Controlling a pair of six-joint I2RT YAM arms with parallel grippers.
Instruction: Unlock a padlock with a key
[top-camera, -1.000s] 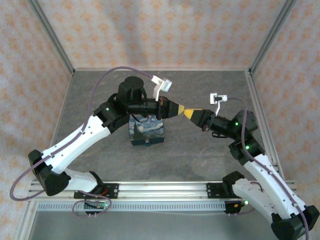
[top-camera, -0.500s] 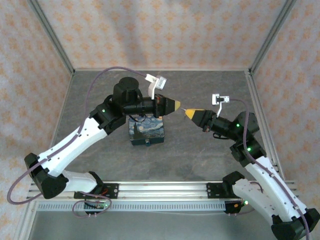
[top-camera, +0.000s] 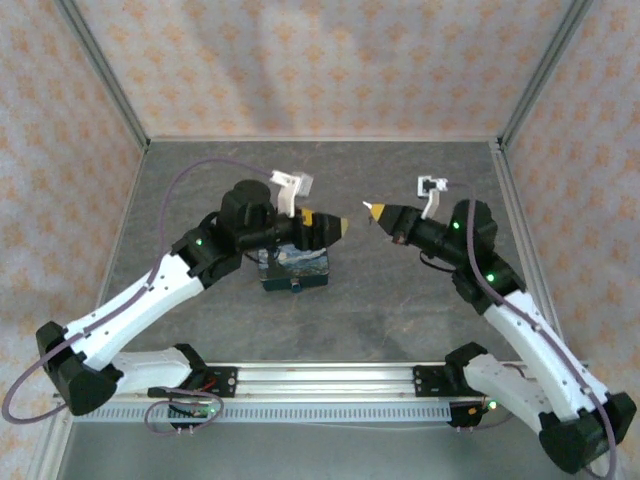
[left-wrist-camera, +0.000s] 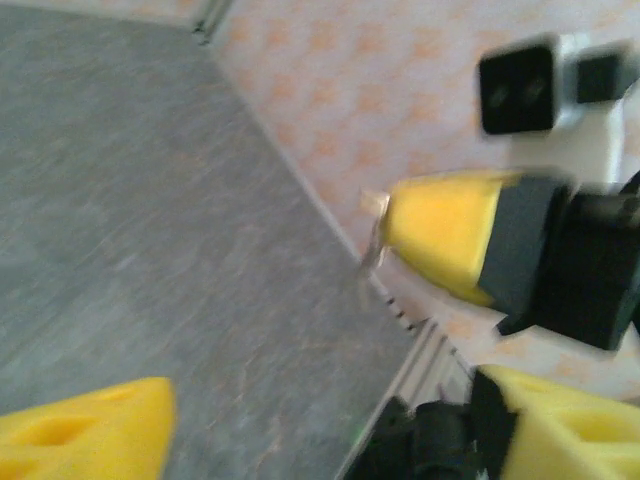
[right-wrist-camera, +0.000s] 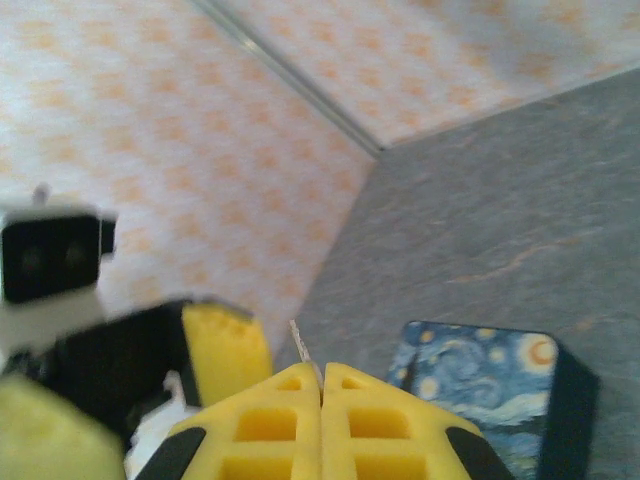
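My right gripper (top-camera: 371, 210) hangs above the table, right of centre, its yellow fingers (right-wrist-camera: 270, 420) pressed together on a thin silver key (right-wrist-camera: 300, 345) that pokes out past the tips. The same key (left-wrist-camera: 372, 245) shows at that fingertip in the left wrist view. My left gripper (top-camera: 343, 227) points at it from a short gap away, fingers (left-wrist-camera: 90, 430) wide apart and holding nothing. Below it lies the starry-night tin (top-camera: 297, 265). A tiny dark lump (top-camera: 296, 286) on the tin's near edge looks like the padlock; I cannot make it out clearly.
The grey table (top-camera: 400, 300) is walled by patterned panels with metal corner posts (top-camera: 535, 70). An aluminium rail (top-camera: 320, 378) runs along the near edge by the arm bases. Purple cable (top-camera: 200, 165) loops over the left arm.
The two grippers, tip to tip a second ago, have drawn apart. My left gripper pulled back to the left over the tin; my right gripper swung toward the back with the key.
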